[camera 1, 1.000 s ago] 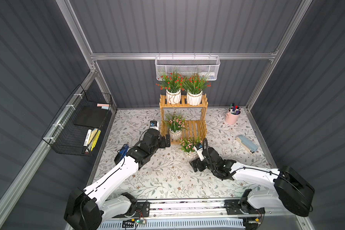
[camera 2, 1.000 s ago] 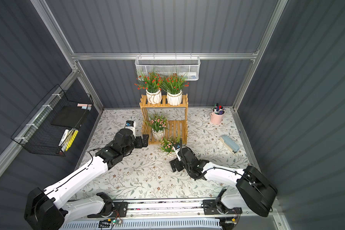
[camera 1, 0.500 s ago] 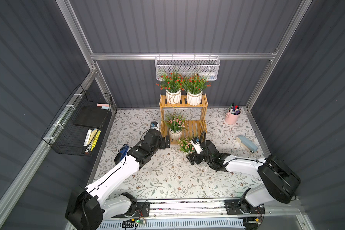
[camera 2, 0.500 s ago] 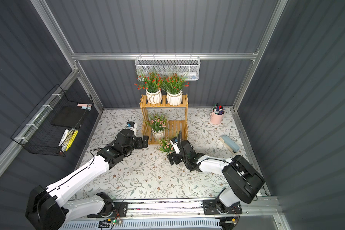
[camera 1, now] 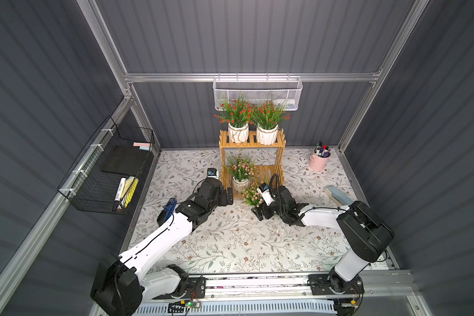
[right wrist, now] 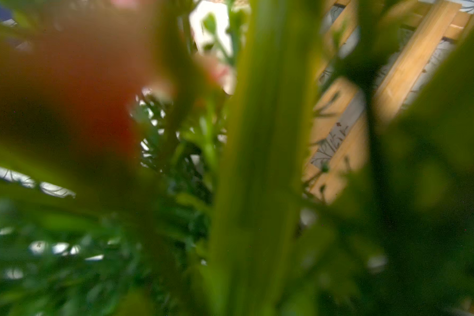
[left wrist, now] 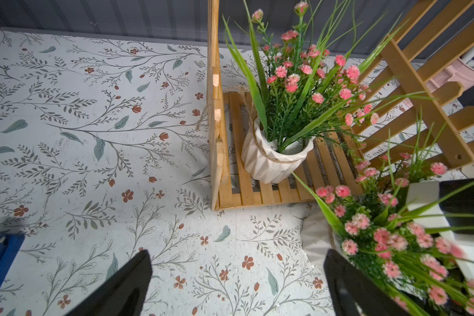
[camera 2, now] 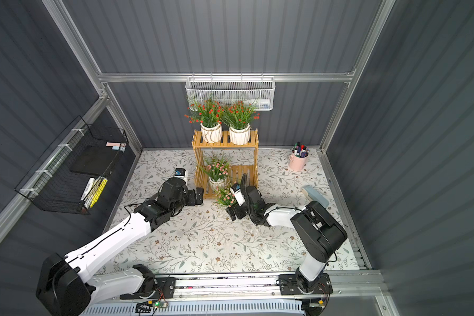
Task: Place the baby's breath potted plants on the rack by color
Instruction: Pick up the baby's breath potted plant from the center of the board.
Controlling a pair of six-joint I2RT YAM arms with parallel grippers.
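Left wrist view: left gripper [left wrist: 234, 260] spread wide, empty; pink plant [left wrist: 274, 161], ribbed white pot, on the slatted wooden rack [left wrist: 230, 191].
Right wrist view: leaf blur; right gripper [camera 1: 262, 213] hold can't be told.

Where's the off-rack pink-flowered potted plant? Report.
In both top views, the pink-flowered plant is at the foot of the yellow slatted rack, by the right gripper.

Rack [camera 1: 266, 171] lower tier: the right half is bare slats, free. The left half is occupied by a pink plant [camera 1: 240, 171]. A second pink plant [camera 1: 253, 194] crowds the near edge at centre. The upper tier is full: left red plant [camera 1: 237, 123], right red plant [camera 1: 268, 124].
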